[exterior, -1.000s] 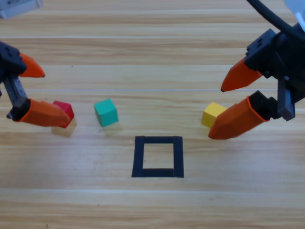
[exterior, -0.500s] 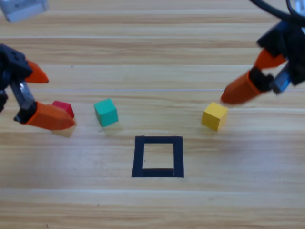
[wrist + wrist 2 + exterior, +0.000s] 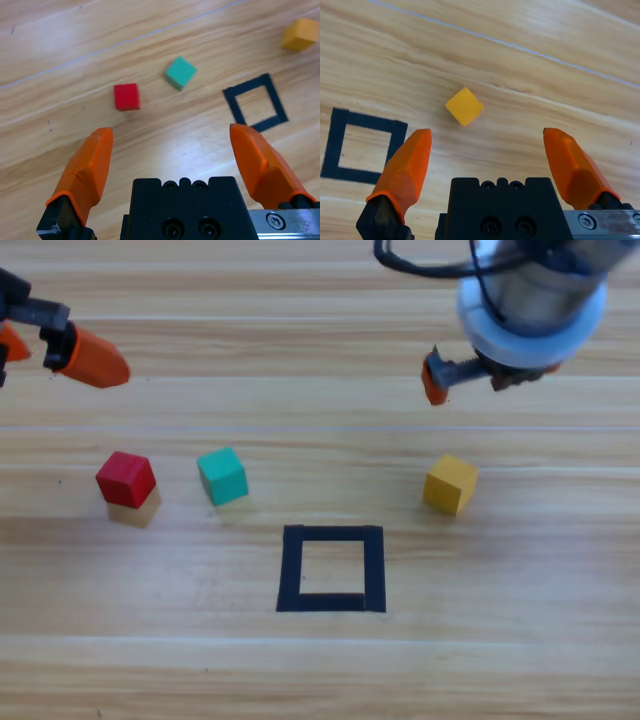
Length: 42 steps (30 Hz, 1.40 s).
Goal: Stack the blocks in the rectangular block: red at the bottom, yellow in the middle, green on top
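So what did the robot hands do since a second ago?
Both moved above the table. The left gripper, which was high above the table, moved toward the top left corner, jaws open, empty. The right gripper swung over from the right and now hangs above the yellow cube, open. The green cube and the tape square stayed put.

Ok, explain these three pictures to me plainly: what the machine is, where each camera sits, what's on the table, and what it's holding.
This is a robot with two grey arms, each ending in a gripper of two orange jaws. One camera looks down from above; the other two sit on the wrists, looking along the jaws. On the wooden table lie a small red cube, a small teal-green cube, a small yellow cube and a hollow square of black tape, with nothing inside it. The left gripper hangs at the far left, the right gripper beyond the yellow cube. Both are open and hold nothing.
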Tool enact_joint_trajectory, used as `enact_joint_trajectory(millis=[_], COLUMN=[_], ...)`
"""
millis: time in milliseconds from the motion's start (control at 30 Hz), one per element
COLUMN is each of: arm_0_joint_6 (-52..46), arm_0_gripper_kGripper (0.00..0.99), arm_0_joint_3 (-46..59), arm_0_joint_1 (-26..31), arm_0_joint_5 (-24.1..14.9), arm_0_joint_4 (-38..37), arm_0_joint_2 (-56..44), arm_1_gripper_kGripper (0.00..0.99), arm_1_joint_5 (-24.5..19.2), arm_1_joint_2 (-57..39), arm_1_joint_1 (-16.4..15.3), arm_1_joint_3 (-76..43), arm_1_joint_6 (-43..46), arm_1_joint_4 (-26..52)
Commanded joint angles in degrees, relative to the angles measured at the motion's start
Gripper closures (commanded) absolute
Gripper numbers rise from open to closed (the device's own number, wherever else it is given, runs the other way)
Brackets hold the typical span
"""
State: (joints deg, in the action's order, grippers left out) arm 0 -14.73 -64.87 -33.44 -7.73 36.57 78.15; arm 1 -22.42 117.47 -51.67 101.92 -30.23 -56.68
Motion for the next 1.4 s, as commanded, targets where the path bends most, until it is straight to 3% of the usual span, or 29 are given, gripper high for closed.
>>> enact_joint_trajectory(millis=[33,100,133,267,600,1400], arm_0_joint_6=[-1.53,-1.27,-1.18,-0.56,1.11,1.99], arm_0_gripper_kGripper=[0.000,0.000,0.000,0.000,0.001,0.031], arm_0_joint_3=[-2.81,-5.44,-7.73,-13.18,-17.75,-13.70], arm_0_joint_1=[10.15,11.47,11.91,12.00,12.79,14.81], arm_0_joint_5=[1.40,1.58,1.58,1.40,3.86,4.30], arm_0_joint_4=[2.19,4.03,5.97,9.92,12.73,6.93], arm_0_joint_2=[11.32,15.10,17.65,24.86,33.47,40.50], arm_1_gripper_kGripper=[0.004,0.004,0.001,0.000,0.000,0.045], arm_1_joint_5=[9.85,17.76,17.93,16.53,9.32,10.37], arm_1_joint_2=[12.52,15.34,16.04,16.83,17.09,24.30], arm_1_joint_1=[5.00,7.28,7.72,8.60,8.16,6.93], arm_1_joint_3=[11.29,13.40,13.75,13.48,11.37,12.78], arm_1_joint_6=[-9.06,-9.33,-12.23,-22.68,-37.27,-43.43], arm_1_joint_4=[-8.09,-8.18,-8.18,-8.18,-8.18,-8.00])
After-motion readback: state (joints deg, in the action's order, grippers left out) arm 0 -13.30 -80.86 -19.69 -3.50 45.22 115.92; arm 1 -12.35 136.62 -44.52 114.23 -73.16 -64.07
